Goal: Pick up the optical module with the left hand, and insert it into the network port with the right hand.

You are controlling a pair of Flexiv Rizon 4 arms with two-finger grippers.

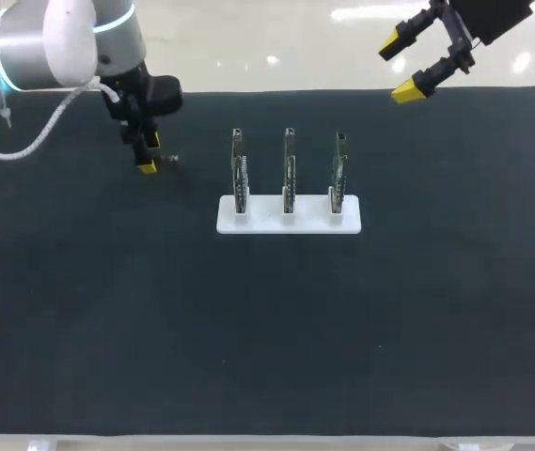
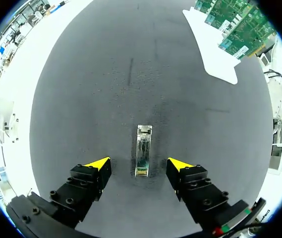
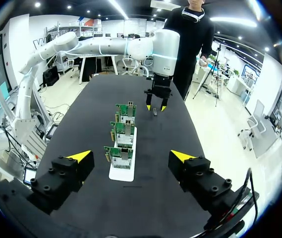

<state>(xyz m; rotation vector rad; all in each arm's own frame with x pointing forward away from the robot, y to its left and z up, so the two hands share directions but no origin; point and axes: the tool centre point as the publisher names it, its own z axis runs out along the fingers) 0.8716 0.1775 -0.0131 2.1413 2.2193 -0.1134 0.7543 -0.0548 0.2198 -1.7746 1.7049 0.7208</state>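
Observation:
A small silver optical module (image 2: 143,151) lies flat on the black mat, just ahead of and between the yellow tips of my left gripper (image 2: 139,166), which is open and does not touch it. From above the module (image 1: 173,159) shows as a tiny glint beside the left gripper (image 1: 149,153), at the mat's far left. Three upright green network cards (image 1: 289,169) stand in a white holder (image 1: 288,218) at the middle. My right gripper (image 1: 406,64) hangs open and empty above the far right edge; its own view shows the cards (image 3: 122,134) ahead and the left gripper (image 3: 156,107) over the module (image 3: 154,112).
The black mat (image 1: 267,329) covers the whole table. The white holder with its cards (image 2: 232,27) is to the right of the left gripper.

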